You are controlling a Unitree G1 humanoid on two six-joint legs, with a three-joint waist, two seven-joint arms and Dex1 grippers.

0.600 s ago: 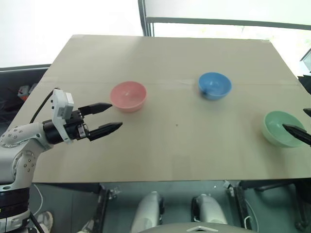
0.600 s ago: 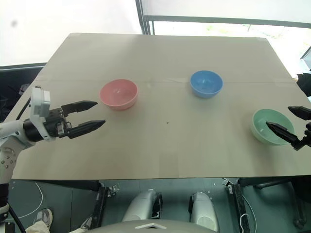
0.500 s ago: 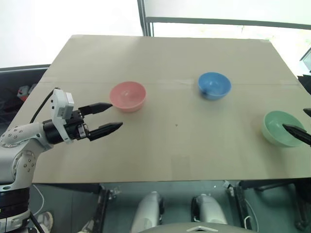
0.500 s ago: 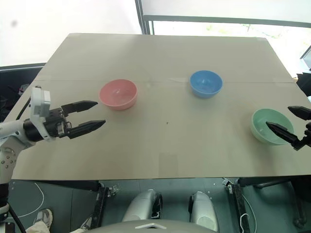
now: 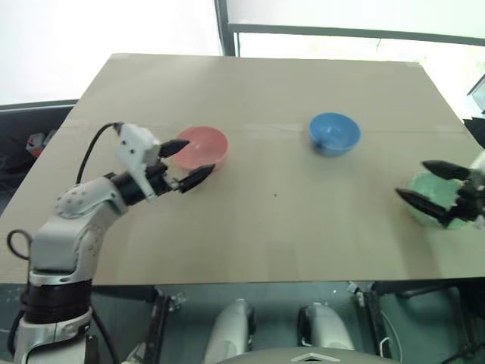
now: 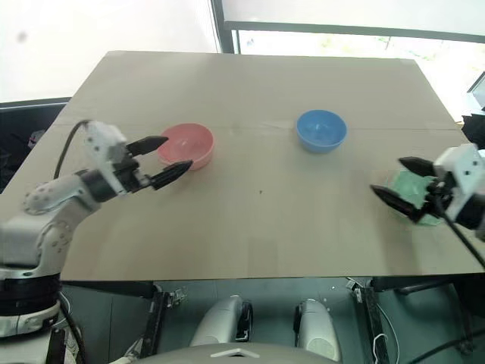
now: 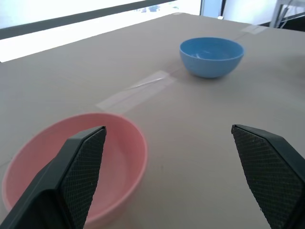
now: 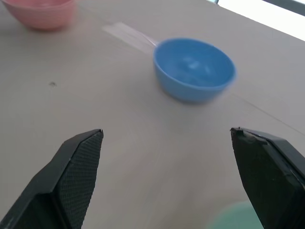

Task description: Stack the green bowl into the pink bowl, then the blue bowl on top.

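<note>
On the tan table [image 5: 303, 243], three separate bowls sat upright and empty, none stacked. Left gripper [image 6: 164, 158] hung at the pink bowl [image 6: 189, 142], fingers spread wide, holding nothing. Right gripper [image 6: 400, 182] sat over the green bowl [image 6: 415, 189] near the table's right edge, fingers also apart, partly hiding it. The blue bowl [image 6: 321, 130] stood alone farther back, between them. A strip of clear tape [image 7: 138, 88] lay on the surface between pink and blue.

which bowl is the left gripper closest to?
The pink bowl: the open left gripper sits right at its near rim. The blue bowl and green bowl lie well off toward the right.
</note>
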